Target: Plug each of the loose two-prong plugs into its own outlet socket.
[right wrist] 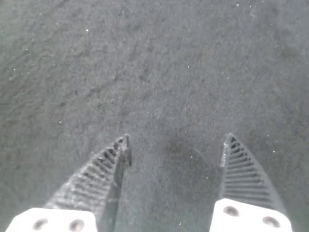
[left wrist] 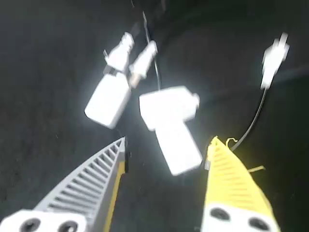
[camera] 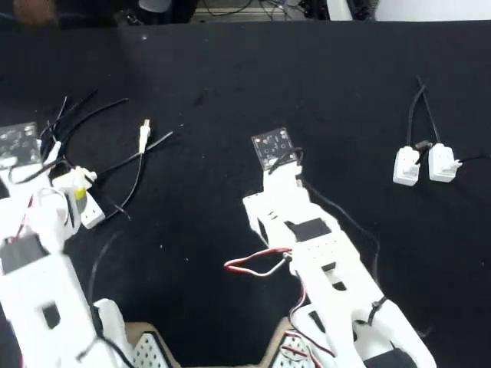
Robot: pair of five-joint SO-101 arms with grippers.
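A black cloth (camera: pixel 230 77) covers the table. The left gripper (left wrist: pixel 168 141) hangs low over it on the left side, with its grey finger (left wrist: pixel 96 179) and yellow finger (left wrist: pixel 231 183) spread apart and gripping nothing. Between the tips lies a white socket (left wrist: pixel 170 126). Its long axis runs straight away from the gripper, with the wider head at the far end. Neither finger touches it. Just beside it a second socket (left wrist: pixel 107 100) lies tilted, its far end leaning toward the first. A white plug (left wrist: pixel 120 48) sits at that end, in line with it. A second plug (left wrist: pixel 143 59) lies slanted between the two sockets' far ends; whether it is seated in anything cannot be told. Farther out, a loose plug (left wrist: pixel 274 54) lies on the cloth apart from both sockets. Its long axis points away from the arms, and its black cord (left wrist: pixel 253 116) trails back toward the yellow finger. The right gripper (right wrist: pixel 177 137) is at mid-table, jaws wide apart over bare cloth with nothing between them. Well off to the right, a third socket (camera: pixel 406 165) and a fourth socket (camera: pixel 443 162) sit side by side, black cords (camera: pixel 414 115) leading away from their far ends.
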